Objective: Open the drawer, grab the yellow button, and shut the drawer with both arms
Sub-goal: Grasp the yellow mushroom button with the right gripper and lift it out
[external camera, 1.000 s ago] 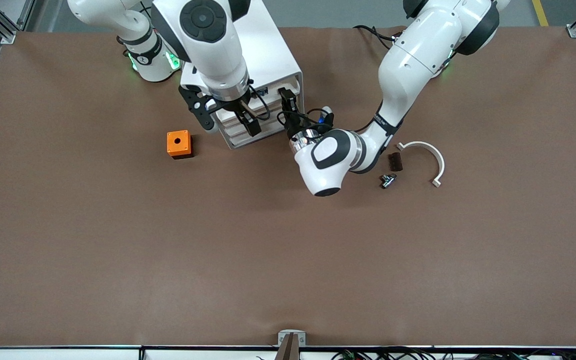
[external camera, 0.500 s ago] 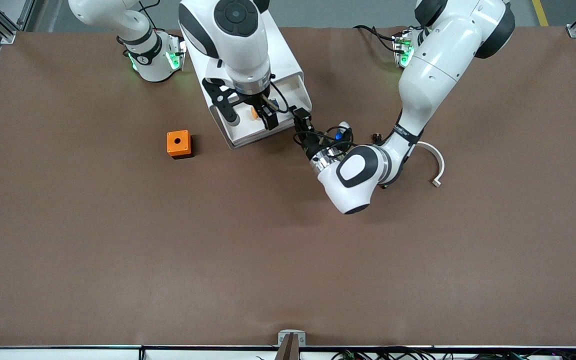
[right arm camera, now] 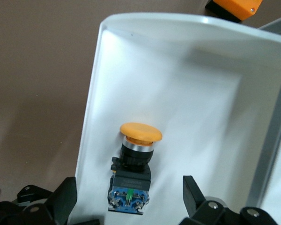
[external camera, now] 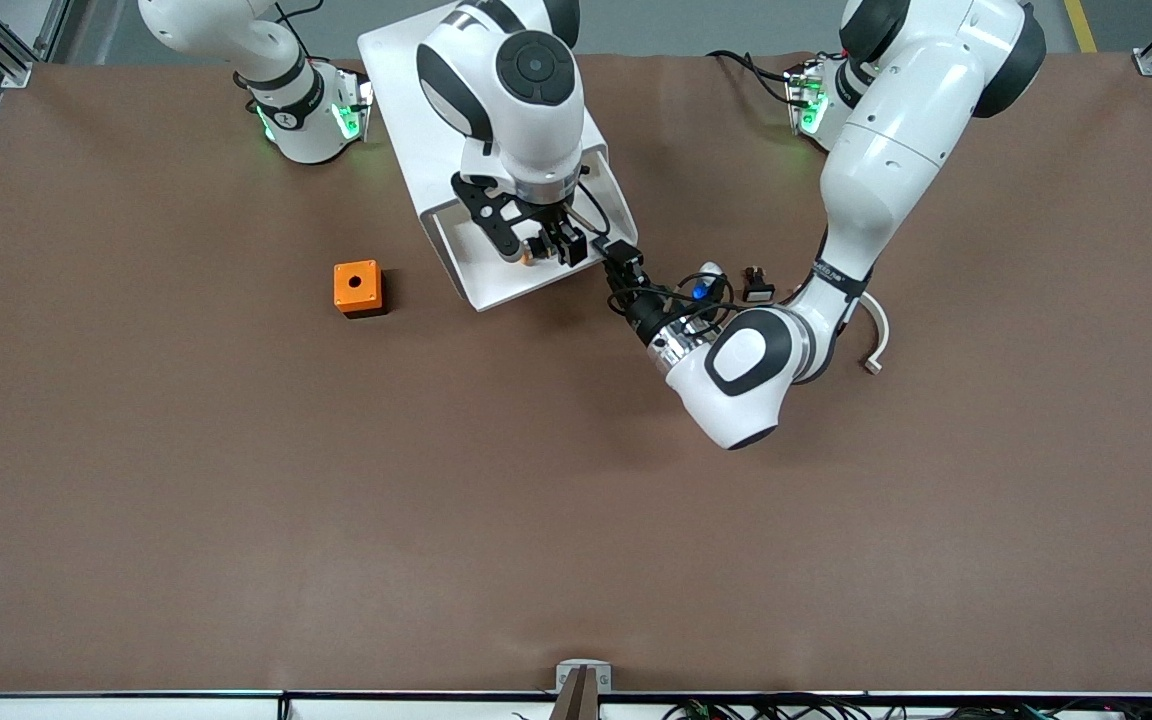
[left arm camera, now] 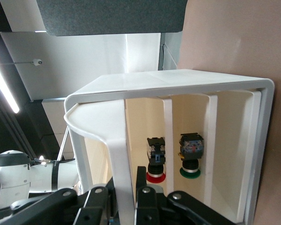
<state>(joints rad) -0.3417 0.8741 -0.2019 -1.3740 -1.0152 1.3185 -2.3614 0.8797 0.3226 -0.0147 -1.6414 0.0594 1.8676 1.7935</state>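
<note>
The brown tabletop (external camera: 236,480) carries a white cabinet (external camera: 406,90) near the right arm's base, with its top drawer (external camera: 496,285) pulled out toward the front camera.

The left arm (external camera: 896,150) reaches in low from its end of the tabletop, and the left gripper (external camera: 618,253) is at the corner of the drawer's front — its fingers are starting to open around the drawer's front lip, which the left wrist view shows running between them (left arm camera: 124,187). That same view looks into the cabinet under the drawer, where a red-capped switch (left arm camera: 155,161) and a green-capped switch (left arm camera: 190,154) stand in neighbouring compartments.

The right arm (external camera: 516,90) comes down over the cabinet, and the right gripper (external camera: 536,245) hangs over the open drawer with its fingers (right arm camera: 196,192) spread wide, holding nothing.

The button (right arm camera: 133,164) lies on its side on the drawer's floor between those spread fingers — orange cap, black collar, blue end — close to one side wall of the drawer.

An orange cube (external camera: 358,288) with a hole sits on the tabletop beside the drawer, toward the right arm's end. A white curved clamp (external camera: 876,330) and a small black piece (external camera: 757,285) lie toward the left arm's end, partly hidden by that arm.
</note>
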